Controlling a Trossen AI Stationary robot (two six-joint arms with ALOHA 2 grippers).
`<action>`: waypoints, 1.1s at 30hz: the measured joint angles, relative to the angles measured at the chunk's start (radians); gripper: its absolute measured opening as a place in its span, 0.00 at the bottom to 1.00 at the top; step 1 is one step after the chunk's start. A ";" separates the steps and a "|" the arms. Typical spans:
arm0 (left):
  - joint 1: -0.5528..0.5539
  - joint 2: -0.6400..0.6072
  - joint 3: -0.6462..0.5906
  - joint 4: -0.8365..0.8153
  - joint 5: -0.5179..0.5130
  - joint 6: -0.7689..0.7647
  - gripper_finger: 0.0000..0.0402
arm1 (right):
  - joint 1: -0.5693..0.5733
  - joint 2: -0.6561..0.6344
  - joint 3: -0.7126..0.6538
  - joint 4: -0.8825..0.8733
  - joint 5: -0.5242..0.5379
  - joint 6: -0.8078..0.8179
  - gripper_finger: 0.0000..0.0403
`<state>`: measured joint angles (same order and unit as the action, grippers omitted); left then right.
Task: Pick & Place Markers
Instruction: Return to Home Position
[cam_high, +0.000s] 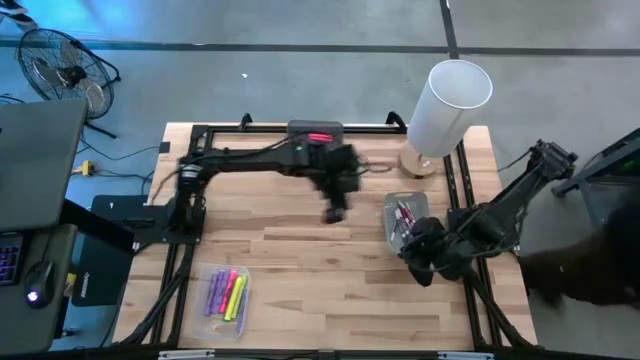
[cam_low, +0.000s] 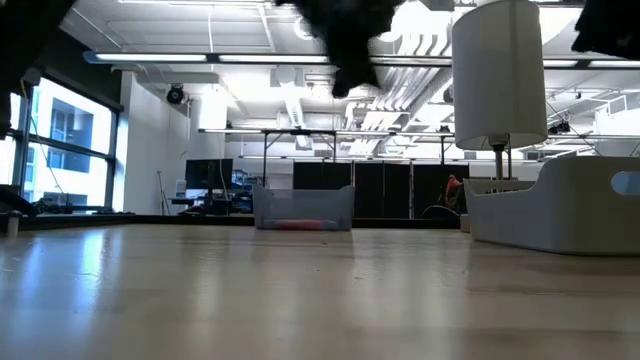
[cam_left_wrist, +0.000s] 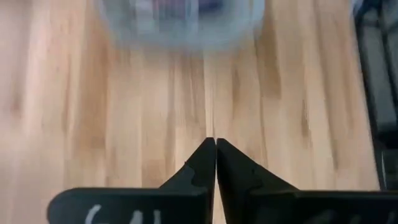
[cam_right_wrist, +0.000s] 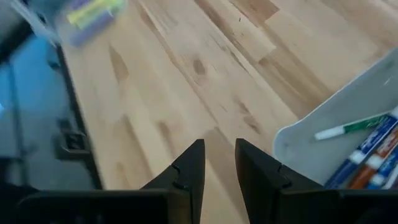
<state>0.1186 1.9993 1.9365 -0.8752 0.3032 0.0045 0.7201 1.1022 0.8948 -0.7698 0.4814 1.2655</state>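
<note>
Jaws on the left arm (cam_high: 335, 200) are pressed together, those on the right arm (cam_high: 425, 255) slightly apart, both empty above the wooden worktop (cam_high: 300, 260). The grey plastic tray (cam_high: 388, 210) holds white-barrelled markers (cam_high: 405, 213), the clear tray (cam_high: 210, 305) pink, purple and yellow ones (cam_high: 228, 292).

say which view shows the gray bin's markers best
Right wrist view: the markers lie plainly inside the gray bin. High view shows them far off; low view shows only the bin's wall; left wrist view, cannot tell.

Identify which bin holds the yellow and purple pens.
The transparent bin on the left arm's side; the gray bin by the right end effector holds white-barrelled markers.
</note>
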 joint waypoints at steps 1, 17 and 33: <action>0.002 -0.044 -0.067 -0.018 -0.007 0.007 0.03 | -0.005 0.017 0.000 0.000 0.001 -0.025 0.19; -0.066 -1.022 -1.386 0.868 -0.183 -0.210 0.00 | -0.177 0.207 0.000 0.089 0.057 -0.222 0.03; -0.203 -1.745 -1.785 0.960 -0.239 -0.008 0.00 | -0.401 0.199 0.000 0.337 -0.073 -0.518 0.01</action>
<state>-0.0841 0.2544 0.1511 0.0843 0.0645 -0.0034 0.3193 1.3014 0.8944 -0.4330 0.4080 0.7472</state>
